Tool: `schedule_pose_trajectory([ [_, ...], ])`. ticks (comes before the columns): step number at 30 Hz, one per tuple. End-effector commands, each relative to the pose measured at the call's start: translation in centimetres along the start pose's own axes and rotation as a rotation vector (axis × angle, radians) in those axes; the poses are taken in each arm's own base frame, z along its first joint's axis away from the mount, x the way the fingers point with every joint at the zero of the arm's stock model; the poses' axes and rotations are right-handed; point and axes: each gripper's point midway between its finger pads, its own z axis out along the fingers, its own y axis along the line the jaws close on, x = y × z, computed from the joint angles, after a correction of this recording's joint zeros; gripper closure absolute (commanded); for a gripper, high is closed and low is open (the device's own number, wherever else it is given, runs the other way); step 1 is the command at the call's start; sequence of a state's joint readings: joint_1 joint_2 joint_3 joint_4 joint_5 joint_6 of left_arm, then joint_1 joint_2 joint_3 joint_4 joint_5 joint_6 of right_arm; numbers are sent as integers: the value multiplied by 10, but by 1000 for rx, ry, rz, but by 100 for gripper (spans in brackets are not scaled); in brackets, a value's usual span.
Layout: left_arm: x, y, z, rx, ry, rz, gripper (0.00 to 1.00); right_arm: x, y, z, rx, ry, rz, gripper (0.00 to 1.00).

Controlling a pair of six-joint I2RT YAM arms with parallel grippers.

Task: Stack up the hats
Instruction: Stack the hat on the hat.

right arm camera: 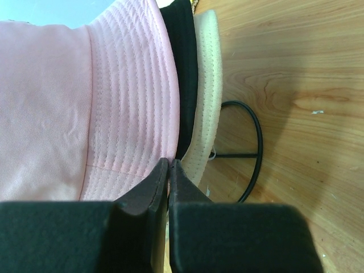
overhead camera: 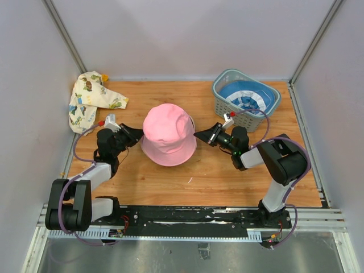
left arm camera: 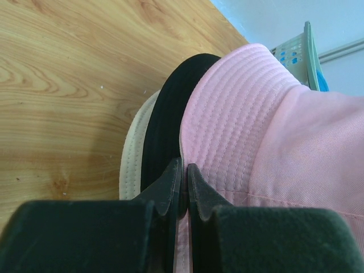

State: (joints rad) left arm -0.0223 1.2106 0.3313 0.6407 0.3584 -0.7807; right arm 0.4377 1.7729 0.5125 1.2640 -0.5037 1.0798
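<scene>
Three hats sit stacked mid-bench [overhead camera: 170,182]: pink hat [overhead camera: 168,133] on top, black hat [left arm camera: 168,114] beneath, cream hat [left arm camera: 132,153] lowest. My left gripper [overhead camera: 139,133] pinches the pink hat's left brim. My right gripper [overhead camera: 198,135] is pressed together at the right brim; I cannot tell if fabric is caught. A printed cloth [overhead camera: 91,99] lies in the far-left corner, and a blue hat [overhead camera: 244,95] fills the basket [overhead camera: 215,91] in the far-right corner.
</scene>
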Motion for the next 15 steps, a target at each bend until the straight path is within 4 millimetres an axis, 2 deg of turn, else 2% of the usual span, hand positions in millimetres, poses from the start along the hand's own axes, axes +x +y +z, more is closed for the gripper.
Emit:
schedule_pose_trajectory([
  [1, 33, 50, -9, -190, 98, -2, 99, 26, -37, -6, 136, 76, 3, 100],
  [15, 37, 60, -12, -228, 97, 3, 100, 30, -49, -9, 178, 86, 10, 99],
])
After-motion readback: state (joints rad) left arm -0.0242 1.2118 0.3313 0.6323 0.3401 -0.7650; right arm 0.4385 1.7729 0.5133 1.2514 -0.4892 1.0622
